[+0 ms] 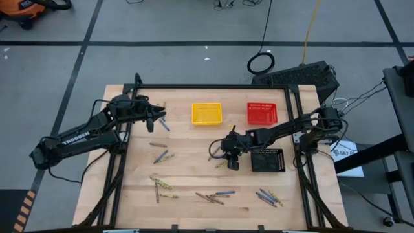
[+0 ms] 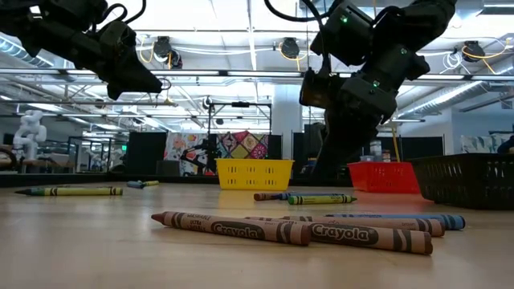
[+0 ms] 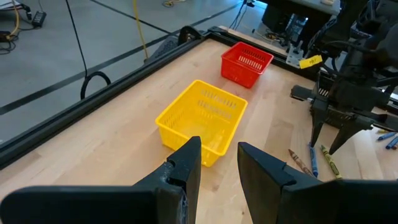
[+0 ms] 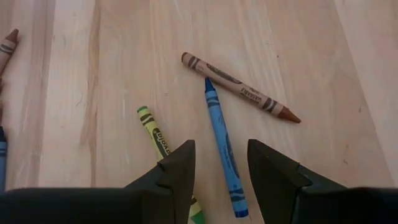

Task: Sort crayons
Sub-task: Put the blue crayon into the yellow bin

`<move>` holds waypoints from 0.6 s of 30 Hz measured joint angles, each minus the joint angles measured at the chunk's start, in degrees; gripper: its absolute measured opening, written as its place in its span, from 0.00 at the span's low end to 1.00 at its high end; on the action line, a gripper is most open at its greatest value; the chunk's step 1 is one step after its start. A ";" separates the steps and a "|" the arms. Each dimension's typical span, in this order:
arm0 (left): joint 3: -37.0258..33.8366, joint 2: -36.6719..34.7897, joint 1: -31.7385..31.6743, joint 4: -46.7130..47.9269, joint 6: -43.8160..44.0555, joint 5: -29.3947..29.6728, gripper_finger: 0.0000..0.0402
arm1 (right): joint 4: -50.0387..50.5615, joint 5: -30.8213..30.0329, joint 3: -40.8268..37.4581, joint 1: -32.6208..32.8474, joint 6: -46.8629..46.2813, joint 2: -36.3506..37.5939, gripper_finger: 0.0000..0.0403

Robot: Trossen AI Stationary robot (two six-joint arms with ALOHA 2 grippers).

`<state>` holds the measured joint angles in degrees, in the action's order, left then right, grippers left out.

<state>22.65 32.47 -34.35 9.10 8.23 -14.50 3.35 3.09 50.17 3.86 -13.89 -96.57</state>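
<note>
Crayons lie scattered on the wooden table (image 1: 187, 171). In the right wrist view, a blue crayon (image 4: 222, 143), a green crayon (image 4: 157, 135) and a brown crayon (image 4: 239, 87) lie flat just below my right gripper (image 4: 221, 152). That gripper (image 1: 230, 160) hangs open near the table's middle, slanting down, with the blue crayon showing between its fingers and nothing touched. My left gripper (image 3: 219, 155) is open and holds nothing. It hovers at the far left (image 1: 157, 120) and points toward the yellow basket (image 3: 202, 115).
A yellow basket (image 1: 207, 113) and a red basket (image 1: 261, 112) stand at the far edge. A black basket (image 1: 266, 159) stands right beside my right gripper. More crayons lie at the left (image 1: 162, 156) and along the near side (image 1: 210, 197), (image 1: 268, 197).
</note>
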 joint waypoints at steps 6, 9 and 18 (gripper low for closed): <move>0.00 -0.01 -0.02 0.29 -0.07 0.00 0.27 | 0.37 -2.93 -0.02 -0.02 -0.85 -0.52 0.33; 0.00 -0.01 0.00 0.39 -0.10 0.00 0.27 | 0.33 -2.99 0.01 -0.02 -1.97 -1.87 0.33; -0.02 0.04 0.00 0.47 -0.13 0.39 0.27 | -0.50 -3.17 0.06 0.00 -2.14 -4.37 0.33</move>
<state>22.63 32.51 -34.35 9.57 8.10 -14.11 2.85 -0.08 50.23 3.86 -16.03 -100.95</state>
